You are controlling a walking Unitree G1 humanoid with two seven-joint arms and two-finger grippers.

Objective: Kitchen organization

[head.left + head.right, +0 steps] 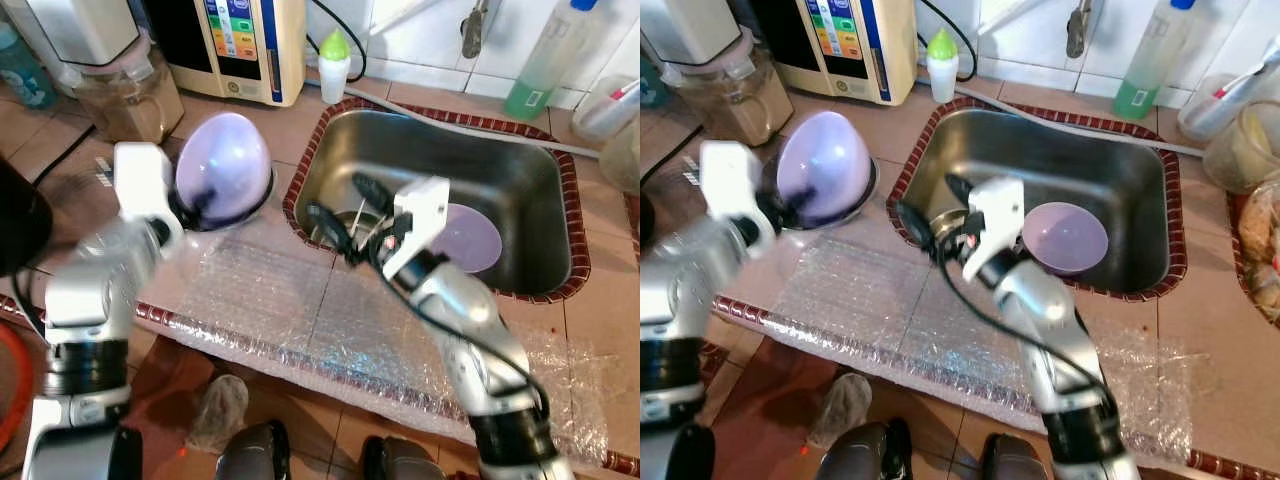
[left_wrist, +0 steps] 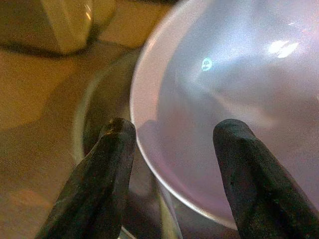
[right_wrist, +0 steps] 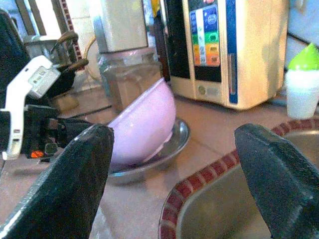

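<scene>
no label reads clearly. your left gripper [image 2: 172, 144] is open astride the rim of the tilted lilac bowl [image 1: 224, 165] in a steel dish [image 3: 164, 152]; your right gripper [image 1: 340, 215] hangs unclenched over the sink [image 1: 520, 175], which holds a second lilac bowl [image 1: 1065, 237].

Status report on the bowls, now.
Left pincer astride rim of tilted purple bowl on steel plate. Right pincer open, empty, over sink edge. Second bowl in sink.

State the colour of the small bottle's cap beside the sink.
Green cap, clearest in the right wrist view.
</scene>
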